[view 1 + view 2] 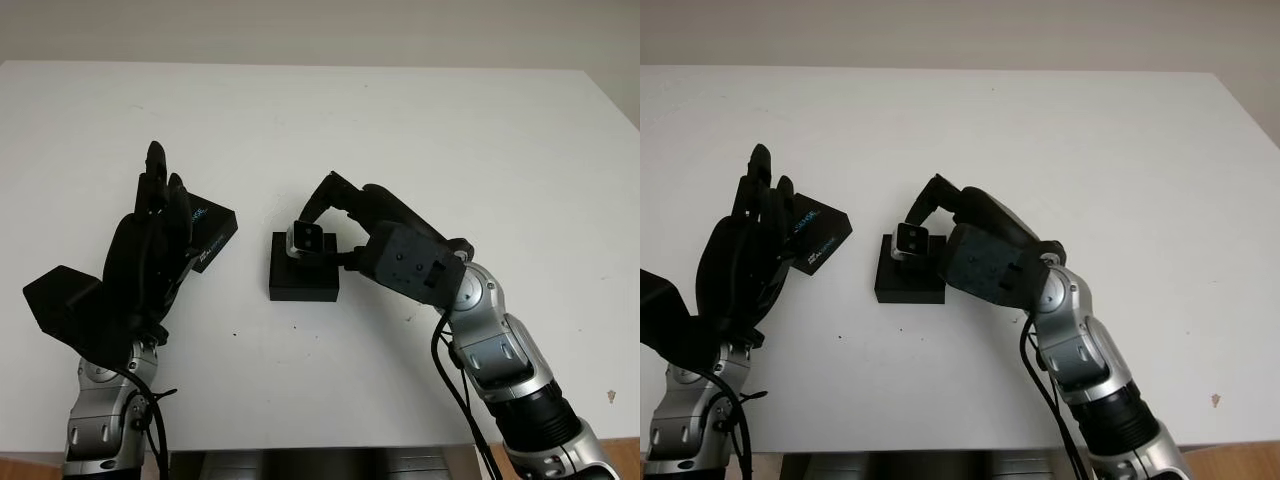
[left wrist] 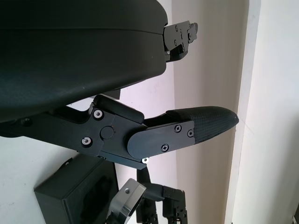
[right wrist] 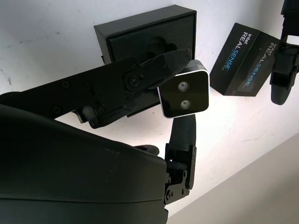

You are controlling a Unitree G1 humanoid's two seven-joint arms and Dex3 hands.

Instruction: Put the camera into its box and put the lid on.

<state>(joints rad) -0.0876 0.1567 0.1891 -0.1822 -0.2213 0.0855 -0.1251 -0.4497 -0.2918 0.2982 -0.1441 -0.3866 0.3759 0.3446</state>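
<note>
White table (image 1: 420, 130) fills the scene, with a pale wall behind its far edge. Nearest to the robot, both arms come up from the bottom edge. The task is about halfway through its first step: the camera is lifted but not yet seated in the box, and the lid is not yet on.

The right hand (image 1: 345, 225) is bent in from the right and grasps the small silver camera (image 1: 305, 237) between its fingertips, holding it just above the far edge of the open black box (image 1: 303, 280). In the right wrist view the camera (image 3: 183, 94) has its two lenses facing outward, and the box's moulded recess (image 3: 152, 46) seems unfilled below it.

The left hand (image 1: 150, 250) is raised over the left side of the table, open and holding nothing. Just to the right of it lies the black lid (image 1: 212, 232) with RealSense lettering, on the table, well apart from the box. What remains, I judge, is to lower the camera into the recess, release it, then fetch the lid.
</note>
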